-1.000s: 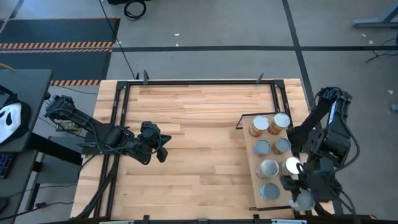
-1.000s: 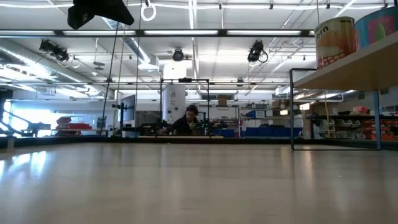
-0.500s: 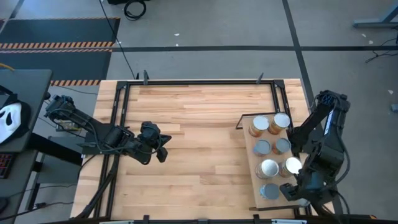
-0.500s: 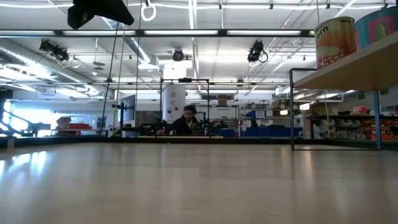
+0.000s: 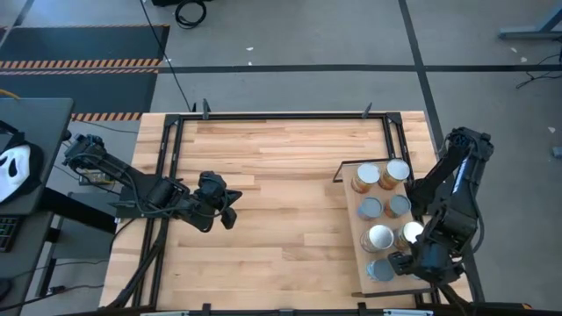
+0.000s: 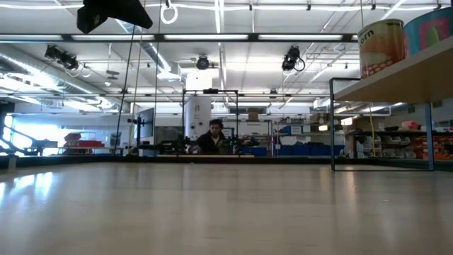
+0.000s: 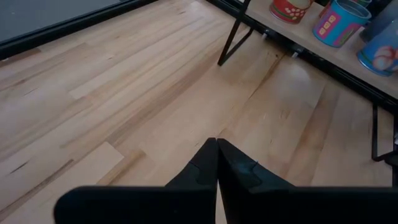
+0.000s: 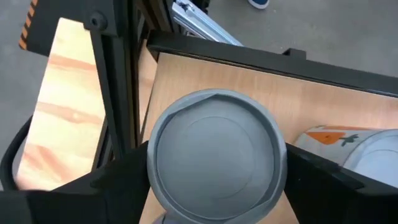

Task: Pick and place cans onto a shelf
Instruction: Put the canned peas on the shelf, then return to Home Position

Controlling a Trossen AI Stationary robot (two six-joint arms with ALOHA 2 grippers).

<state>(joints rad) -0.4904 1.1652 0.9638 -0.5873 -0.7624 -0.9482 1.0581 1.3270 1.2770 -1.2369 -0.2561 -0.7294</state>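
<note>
Cans: grouped on the shelf, lower right of the high view; two orange-sided tins at the group's upper end, silver-topped ones below. Right gripper: at the shelf's lower right, over the lowest cans, fingers spread either side of a grey-topped can, whether touching it unclear. Left gripper: left of centre above the tabletop, fingers pressed together, empty.
</note>
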